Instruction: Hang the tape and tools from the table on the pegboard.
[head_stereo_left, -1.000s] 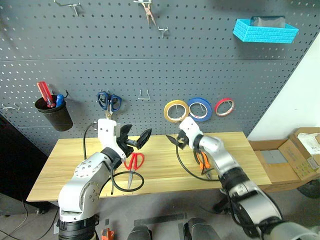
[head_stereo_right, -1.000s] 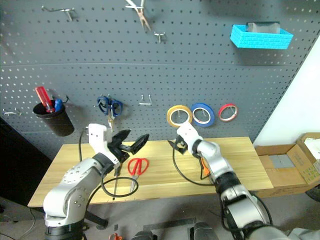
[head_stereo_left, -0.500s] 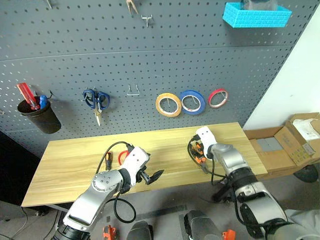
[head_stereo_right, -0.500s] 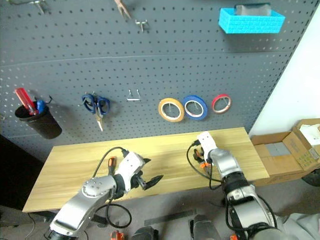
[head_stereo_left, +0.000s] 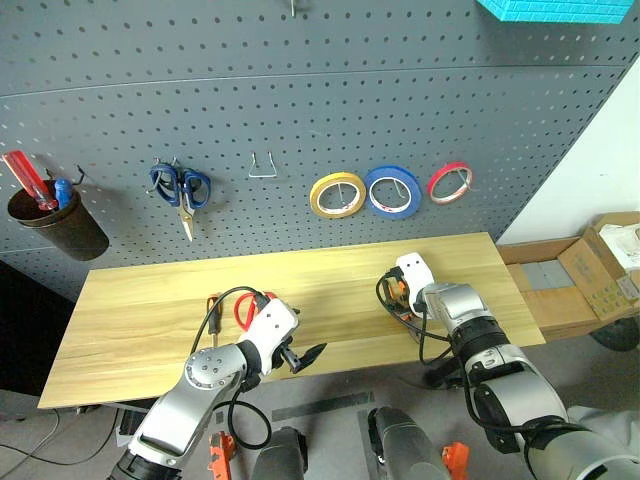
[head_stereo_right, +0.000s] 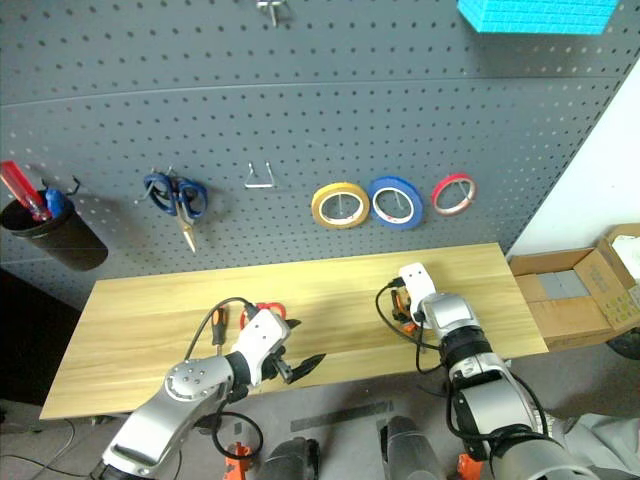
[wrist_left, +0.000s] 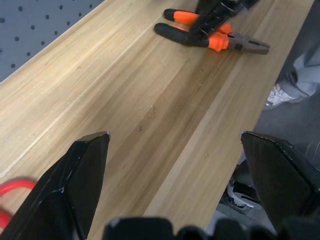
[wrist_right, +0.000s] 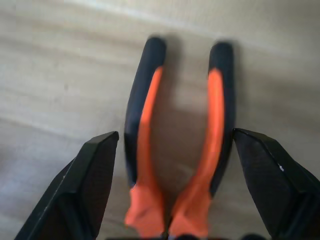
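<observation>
The orange-and-black-handled pliers (wrist_right: 175, 150) lie flat on the long surface of light yellowish wood planks (head_stereo_left: 150, 310), toward its right end. The right gripper (wrist_right: 172, 200) hangs just above them with its jaws spread wide, one black finger (wrist_right: 87, 192) on either side of the two handles, not closed on them. The tan-yellow ring-shaped roll of tape (head_stereo_left: 337, 194) hangs on the large dark grey pegboard (head_stereo_left: 300, 110), beside a blue tape roll (head_stereo_left: 392, 190) and a thinner red tape roll (head_stereo_left: 449, 181).

Left of centre on the surface, the red-handled scissors (head_stereo_left: 246, 309) and the slim screwdriver with a black-and-orange handle (head_stereo_left: 212, 315) lie near the front, partly hidden behind the left arm. The left gripper (head_stereo_left: 300, 357) hovers at the front edge with its jaws fully apart and nothing between them.

On the pegboard, blue-handled scissors (head_stereo_left: 182, 191) hang on a hook, a bare metal hook (head_stereo_left: 262, 166) sits beside them, and a black cup (head_stereo_left: 55, 222) at the far left holds a red-handled screwdriver (head_stereo_left: 25, 176). A cardboard box (head_stereo_left: 600, 270) stands on the floor to the right.
</observation>
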